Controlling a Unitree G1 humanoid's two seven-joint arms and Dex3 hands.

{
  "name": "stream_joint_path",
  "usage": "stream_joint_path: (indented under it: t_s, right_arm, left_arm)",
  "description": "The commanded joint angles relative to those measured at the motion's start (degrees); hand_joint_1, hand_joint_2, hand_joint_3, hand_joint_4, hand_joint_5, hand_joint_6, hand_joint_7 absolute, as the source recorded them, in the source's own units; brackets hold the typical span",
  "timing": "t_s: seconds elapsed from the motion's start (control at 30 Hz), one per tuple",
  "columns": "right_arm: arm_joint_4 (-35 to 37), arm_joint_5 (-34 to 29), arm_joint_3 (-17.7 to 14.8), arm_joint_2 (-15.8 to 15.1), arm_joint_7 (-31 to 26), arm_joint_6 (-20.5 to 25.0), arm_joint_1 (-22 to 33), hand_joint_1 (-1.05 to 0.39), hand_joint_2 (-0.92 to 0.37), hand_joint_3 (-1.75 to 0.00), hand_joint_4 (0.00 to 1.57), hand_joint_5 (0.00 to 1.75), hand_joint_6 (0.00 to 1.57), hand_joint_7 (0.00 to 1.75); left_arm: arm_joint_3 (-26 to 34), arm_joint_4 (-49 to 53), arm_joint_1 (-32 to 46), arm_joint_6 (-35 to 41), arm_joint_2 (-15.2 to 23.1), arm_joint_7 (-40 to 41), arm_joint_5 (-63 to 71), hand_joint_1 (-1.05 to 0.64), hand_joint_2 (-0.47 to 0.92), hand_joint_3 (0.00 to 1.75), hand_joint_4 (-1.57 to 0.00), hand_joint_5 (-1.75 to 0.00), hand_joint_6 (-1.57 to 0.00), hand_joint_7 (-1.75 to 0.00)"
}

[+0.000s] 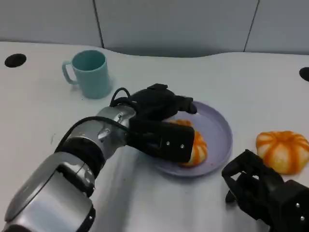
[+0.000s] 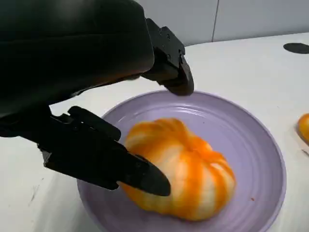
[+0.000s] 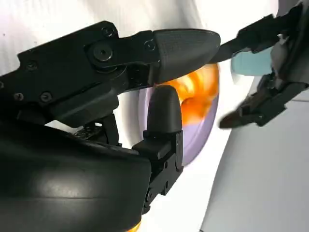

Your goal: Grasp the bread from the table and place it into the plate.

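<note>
An orange-and-white striped bread lies in the purple plate at mid-table. My left hand hovers over the plate's near-left side with its fingers spread around the bread. In the left wrist view the bread rests on the plate; one fingertip stands clear above it and the thumb lies along its side. My right hand rests low at the front right, holding nothing, fingers nearly closed. A second, similar bread sits on the table right of the plate.
A teal mug stands at the back left, well apart from the plate. Dark round holes mark the table at the far left and far right edge. The second bread lies just beyond my right hand.
</note>
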Motion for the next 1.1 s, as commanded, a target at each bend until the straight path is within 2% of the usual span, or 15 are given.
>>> stream_joint_path:
  t_s: [0.03,0.23,0.47,0.63,0.7,0.8,0.87,0.97,1.07,1.1]
  right_arm:
    - [-0.6,-0.7,-0.4,-0.7,-0.9,0.2,0.3,-0.28,-0.92,-0.34,0.54,1.75,0.35,1.75]
    - [-0.2,-0.7,-0.3,-1.1,-0.5,-0.3,0.1,-0.28,-0.92,-0.35,0.53,1.75,0.35,1.75]
    - [-0.2,-0.1,-0.7,-1.2,0.2,-0.5,0.1,-0.28,-0.92,-0.35,0.55,1.75,0.36,1.75]
    - [-0.6,0.4,-1.1,-1.3,0.6,0.5,0.0,-0.27,-0.92,-0.36,0.55,1.75,0.36,1.75]
    - [-0.2,0.0,-1.0,-1.5,0.4,-0.4,-0.1,-0.27,-0.92,-0.36,0.54,1.75,0.36,1.75]
    - [0.1,-0.7,-1.0,-1.7,-0.1,-1.0,-0.1,-0.27,-0.92,-0.35,0.54,1.75,0.37,1.75]
    - [0.1,0.2,-1.4,-1.5,0.3,-0.8,-0.1,-0.27,-0.92,-0.35,0.54,1.75,0.37,1.75]
    - [0.6,0.9,-1.7,-1.7,1.0,-1.2,-0.3,-0.25,-0.92,-0.36,0.55,1.75,0.37,1.75]
    - [0.9,0.9,-1.8,-1.8,1.5,-1.2,-0.6,-0.24,-0.92,-0.36,0.57,1.75,0.37,1.75]
    - [0.9,0.8,-1.8,-1.7,1.4,-1.2,-0.7,-0.24,-0.92,-0.36,0.57,1.75,0.37,1.75]
  left_arm:
    - [0.0,0.8,-1.8,0.0,1.1,-0.5,0.1,-0.86,0.92,0.03,0.00,-0.01,-0.07,0.00]
    - [1.1,0.7,-2.0,0.7,1.4,-1.6,-1.3,-0.86,0.92,0.04,0.00,0.00,-0.05,0.00]
    - [11.2,-2.1,1.0,-4.0,4.8,-8.6,-12.9,-0.78,0.91,0.02,0.00,0.00,-0.10,-0.03]
    - [21.4,-6.9,6.8,-5.1,6.9,-21.6,-27.2,-0.76,0.92,0.01,0.00,0.00,-0.08,-0.01]
    - [27.8,-10.7,11.1,-2.4,6.9,-31.3,-37.5,-0.71,0.91,0.01,-0.02,-0.01,-0.08,-0.01]
    - [33.9,-18.1,18.1,1.9,7.2,-40.2,-48.3,-0.76,0.92,0.04,-0.09,-0.05,-0.09,-0.01]
    - [38.2,-24.9,23.5,9.5,7.5,-45.8,-56.9,-0.78,0.92,0.06,-0.10,-0.06,-0.09,-0.01]
    - [41.8,-33.6,30.0,18.2,8.0,-48.8,-64.0,-0.73,0.92,0.07,-0.14,-0.08,-0.12,-0.02]
    - [44.5,-41.7,37.2,23.7,8.3,-47.5,-68.1,-0.71,0.92,0.13,-0.20,-0.12,-0.17,-0.03]
    - [45.1,-43.8,38.9,25.3,8.3,-46.7,-69.0,-0.69,0.92,0.13,-0.27,-0.16,-0.22,-0.05]
